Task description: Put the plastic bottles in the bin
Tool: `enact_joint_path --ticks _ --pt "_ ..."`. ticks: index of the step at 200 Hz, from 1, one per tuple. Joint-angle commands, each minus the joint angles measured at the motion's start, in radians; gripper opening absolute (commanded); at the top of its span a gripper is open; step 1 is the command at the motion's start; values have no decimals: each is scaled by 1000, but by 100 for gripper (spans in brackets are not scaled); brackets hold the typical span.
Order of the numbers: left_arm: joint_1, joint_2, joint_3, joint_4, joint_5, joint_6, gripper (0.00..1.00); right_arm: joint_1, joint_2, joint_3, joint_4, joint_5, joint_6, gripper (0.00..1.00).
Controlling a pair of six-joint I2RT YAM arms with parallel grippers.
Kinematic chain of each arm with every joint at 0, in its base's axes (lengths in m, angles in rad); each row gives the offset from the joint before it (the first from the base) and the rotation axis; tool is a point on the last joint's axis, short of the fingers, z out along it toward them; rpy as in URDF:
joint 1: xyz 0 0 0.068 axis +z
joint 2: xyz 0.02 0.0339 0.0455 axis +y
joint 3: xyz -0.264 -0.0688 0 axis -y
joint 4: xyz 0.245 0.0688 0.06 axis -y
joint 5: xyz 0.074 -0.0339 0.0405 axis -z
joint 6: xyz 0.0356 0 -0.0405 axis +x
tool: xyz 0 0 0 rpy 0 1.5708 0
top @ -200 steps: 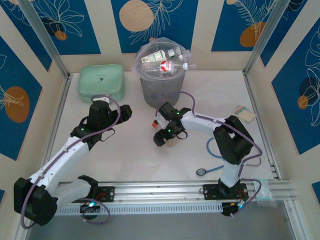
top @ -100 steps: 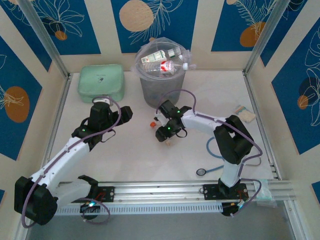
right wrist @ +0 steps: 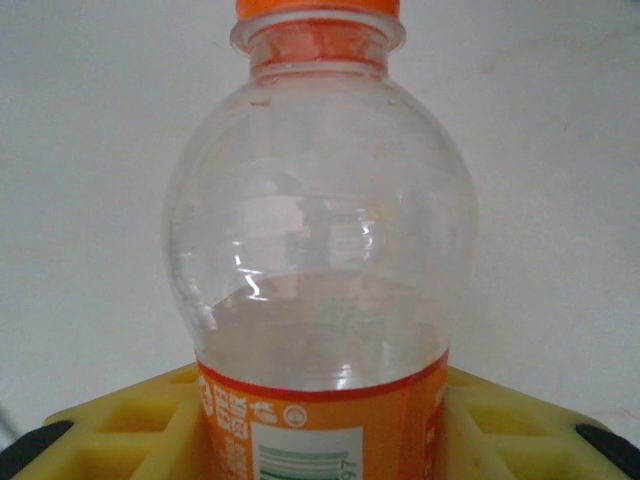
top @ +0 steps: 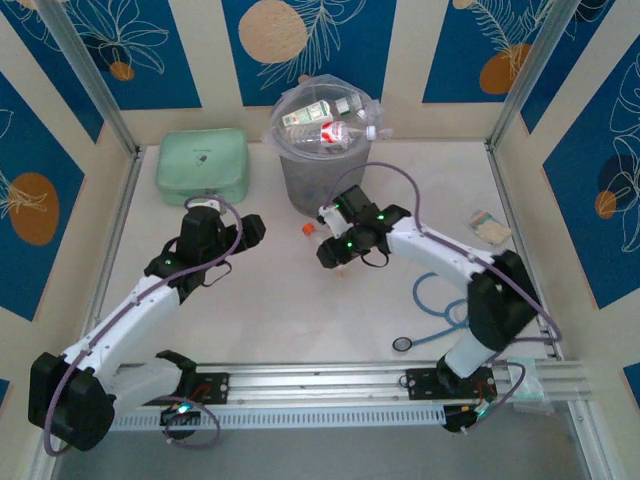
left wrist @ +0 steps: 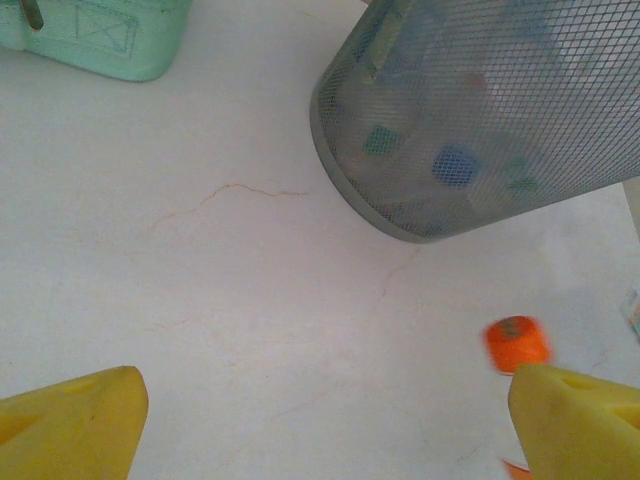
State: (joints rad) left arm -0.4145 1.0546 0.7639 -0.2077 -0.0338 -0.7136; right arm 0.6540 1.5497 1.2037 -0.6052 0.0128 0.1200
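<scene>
The bin (top: 322, 165), a grey bucket lined with a clear bag, stands at the back centre and holds several plastic bottles (top: 325, 128). My right gripper (top: 330, 250) hovers just in front of it, shut on a clear bottle with an orange cap (top: 309, 230). In the right wrist view the orange-labelled bottle (right wrist: 320, 230) sits between the yellow fingers (right wrist: 130, 425). My left gripper (top: 252, 228) is open left of the bin, nothing between its fingers (left wrist: 70, 425). The left wrist view has the bin (left wrist: 470, 120) ahead and the orange cap (left wrist: 517, 342) at the right.
A mint-green zip case (top: 201, 165) lies at the back left, also in the left wrist view as a green case (left wrist: 100, 35). A blue stethoscope (top: 435, 300) lies near the right arm's base. A small packet (top: 490, 226) rests by the right wall.
My right gripper has shut on the orange-capped bottle and lifted it. The left arm has barely moved.
</scene>
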Motion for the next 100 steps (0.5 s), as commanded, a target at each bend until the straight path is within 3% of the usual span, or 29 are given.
enact_joint_path --ticks 1,31,62,100 --pt "-1 -1 2 26 14 -4 93 -42 -180 70 -12 -105 16 41" --pt "-1 13 -6 59 38 -23 93 -130 -318 137 68 -102 -27 37" --pt "-1 12 -5 71 69 -44 93 -222 -339 192 273 28 -157 29" --pt "-4 19 87 25 47 -26 91 -423 -189 253 611 -104 -189 15"
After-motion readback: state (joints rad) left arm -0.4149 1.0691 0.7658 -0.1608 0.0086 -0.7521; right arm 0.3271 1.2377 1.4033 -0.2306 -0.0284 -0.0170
